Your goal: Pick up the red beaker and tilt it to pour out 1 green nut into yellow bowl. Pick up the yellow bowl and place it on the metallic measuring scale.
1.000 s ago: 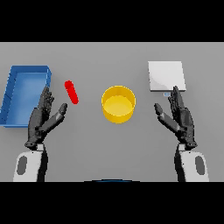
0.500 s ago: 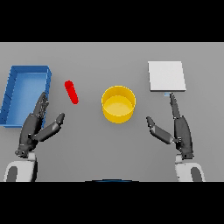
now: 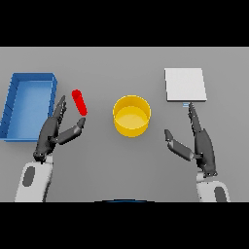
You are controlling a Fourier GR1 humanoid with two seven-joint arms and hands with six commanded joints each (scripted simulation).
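The red beaker [image 3: 79,102] stands upright on the grey table, left of centre. The yellow bowl [image 3: 131,115] stands in the middle. At the back right lies the flat metallic measuring scale [image 3: 184,84]. My left hand [image 3: 51,133] is open, turned edge-on, just below and left of the beaker; its fingertips come close to the beaker without holding it. My right hand [image 3: 200,143] is open too, thumb spread, below the scale and right of the bowl, apart from both. No green nut is visible.
A blue tray [image 3: 14,102] with raised walls sits at the far left, right beside my left hand.
Both hands are still edge-on with thumbs spread. The left hand has edged toward the beaker. Beaker, bowl and scale have not moved.
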